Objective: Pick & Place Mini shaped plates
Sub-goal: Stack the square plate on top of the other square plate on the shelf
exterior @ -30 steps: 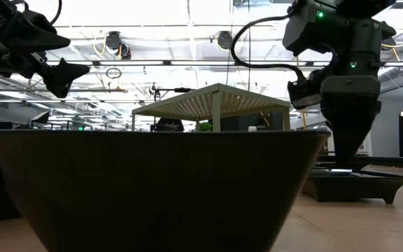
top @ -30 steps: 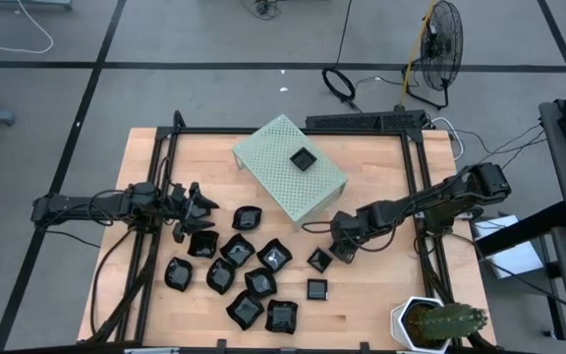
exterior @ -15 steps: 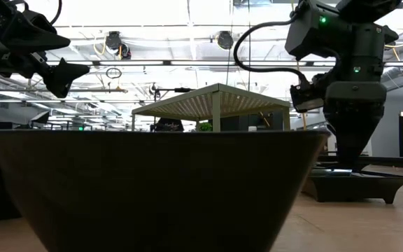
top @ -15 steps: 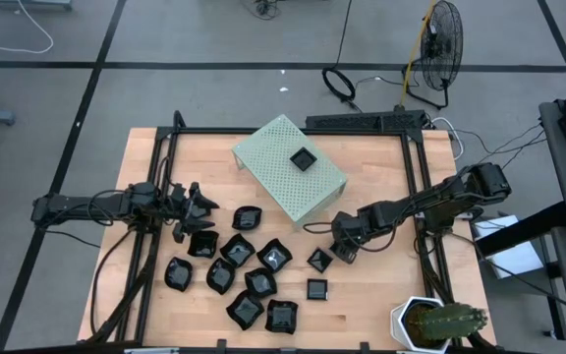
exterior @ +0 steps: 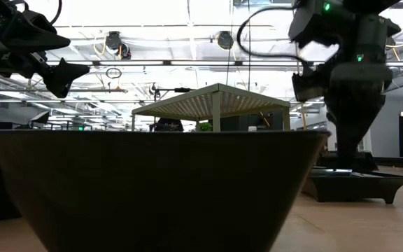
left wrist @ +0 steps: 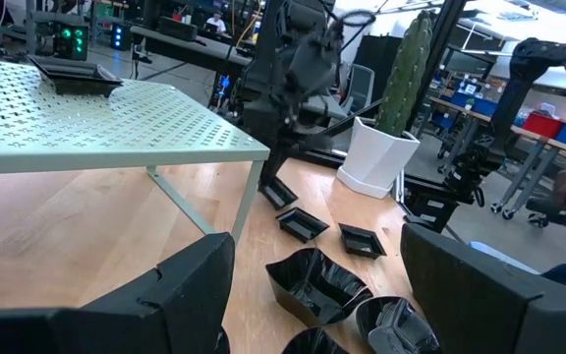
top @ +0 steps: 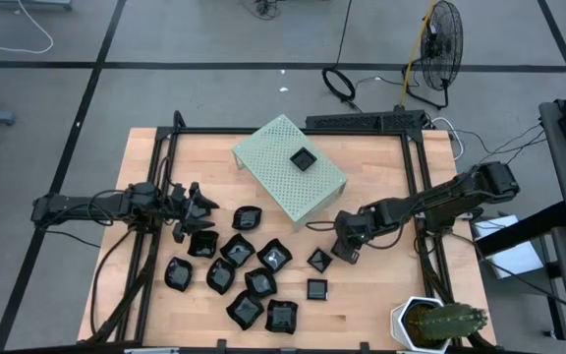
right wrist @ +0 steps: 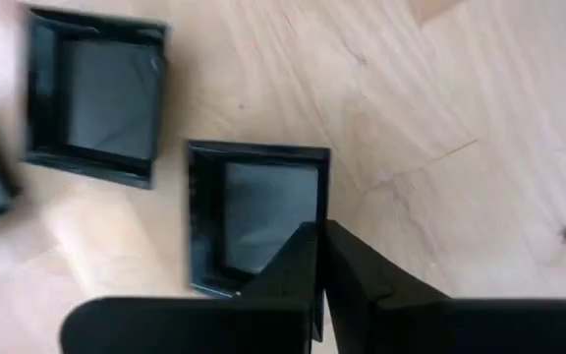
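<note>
Right gripper (right wrist: pixel 319 258) has its fingers pressed together over the rim of a small square plate (right wrist: pixel 254 221), not clearly gripping it. Left gripper (top: pixel 193 208) waits spread wide, empty, beside the plate pile (top: pixel 239 270).

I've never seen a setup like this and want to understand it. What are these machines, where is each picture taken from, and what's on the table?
These are two robot arms working at a wooden table. One picture looks straight down from above. One sits at table height, right behind a plate. The other two come from cameras on the arms' wrists. Glossy black mini plates lie scattered on the wood, and a single plate sits on top of a pale green perforated stand. A potted cactus stands at one corner. The right claw is down at the table and appears shut on the rim of a small square plate. The left claw is open and empty beside the pile.
</note>
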